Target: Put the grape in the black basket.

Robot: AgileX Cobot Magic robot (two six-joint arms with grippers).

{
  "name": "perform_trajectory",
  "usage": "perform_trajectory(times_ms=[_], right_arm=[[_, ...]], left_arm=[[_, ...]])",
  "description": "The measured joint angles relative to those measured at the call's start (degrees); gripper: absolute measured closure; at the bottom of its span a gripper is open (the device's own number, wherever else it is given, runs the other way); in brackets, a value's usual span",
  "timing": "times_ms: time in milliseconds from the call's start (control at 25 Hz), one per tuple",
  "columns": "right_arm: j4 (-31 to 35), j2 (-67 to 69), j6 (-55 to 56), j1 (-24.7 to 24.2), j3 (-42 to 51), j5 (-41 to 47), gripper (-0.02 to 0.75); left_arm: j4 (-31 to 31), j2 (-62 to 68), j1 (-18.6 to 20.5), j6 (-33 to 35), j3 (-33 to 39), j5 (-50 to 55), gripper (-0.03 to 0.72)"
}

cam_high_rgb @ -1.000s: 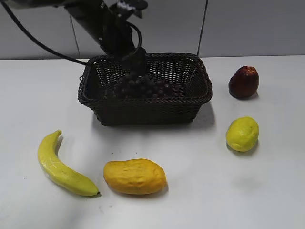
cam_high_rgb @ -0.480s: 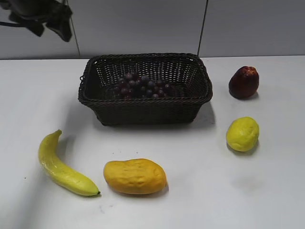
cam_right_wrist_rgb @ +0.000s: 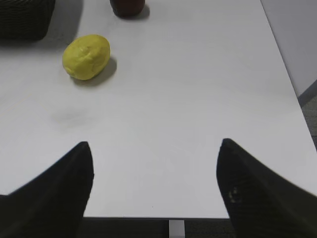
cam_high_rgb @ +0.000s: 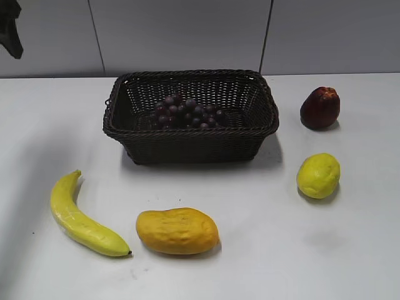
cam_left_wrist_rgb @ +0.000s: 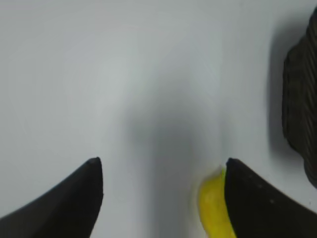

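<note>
The grape (cam_high_rgb: 186, 113), a long bunch of dark purple-red grapes, lies inside the black basket (cam_high_rgb: 191, 144) at the back middle of the table. The basket's edge also shows in the left wrist view (cam_left_wrist_rgb: 300, 99) and its corner in the right wrist view (cam_right_wrist_rgb: 25, 20). My left gripper (cam_left_wrist_rgb: 162, 166) is open and empty, high above the white table left of the basket; only a dark bit of the left arm (cam_high_rgb: 10, 28) shows at the exterior view's top left edge. My right gripper (cam_right_wrist_rgb: 154, 148) is open and empty over the table's near right edge.
A banana (cam_high_rgb: 80, 217) lies at the front left and shows beside my left gripper's right finger (cam_left_wrist_rgb: 213, 206). A mango (cam_high_rgb: 177, 230) lies in front of the basket. A lemon (cam_high_rgb: 318, 175) and a dark red apple-like fruit (cam_high_rgb: 320, 107) sit at the right.
My left arm has let go of the grape, risen out of the basket and drawn back to the upper left, almost out of view. The grape stays in the basket.
</note>
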Motion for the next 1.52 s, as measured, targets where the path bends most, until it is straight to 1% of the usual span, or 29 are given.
perform_trajectory(times_ms=[80, 160, 400, 720, 880, 1080, 1160, 1360, 1520], right_arm=[[0.00, 0.00, 0.00, 0.00, 0.00, 0.00, 0.150], [0.00, 0.00, 0.00, 0.00, 0.00, 0.00, 0.150], [0.00, 0.00, 0.00, 0.00, 0.00, 0.00, 0.150], [0.00, 0.00, 0.00, 0.00, 0.00, 0.00, 0.150], [0.00, 0.00, 0.00, 0.00, 0.00, 0.00, 0.150], [0.00, 0.00, 0.00, 0.00, 0.00, 0.00, 0.150], [0.00, 0.00, 0.00, 0.00, 0.00, 0.00, 0.150], [0.00, 0.00, 0.00, 0.00, 0.00, 0.00, 0.150], [0.00, 0.00, 0.00, 0.00, 0.00, 0.00, 0.150]], left_arm=[[-1.47, -1.80, -0.08, -0.27, 3.63, -0.01, 0.104], [-2.16, -4.50, -0.46, -0.42, 8.69, 0.05, 0.104], [1.54, -15.13, -0.72, -0.59, 25.96, 0.12, 0.104], [2.00, -37.00, -0.66, -0.59, 48.84, -0.26, 0.104], [2.03, -48.30, -0.66, -0.59, 57.64, -2.10, 0.109], [1.88, -61.55, -0.66, -0.59, 65.73, -2.49, 0.133], [0.91, -66.93, -0.66, -0.59, 68.18, -2.50, 0.136], [-0.19, -77.96, -0.66, -0.59, 72.26, -2.57, 0.137], [-0.19, -85.30, -0.66, -0.59, 73.07, -4.06, 0.137]])
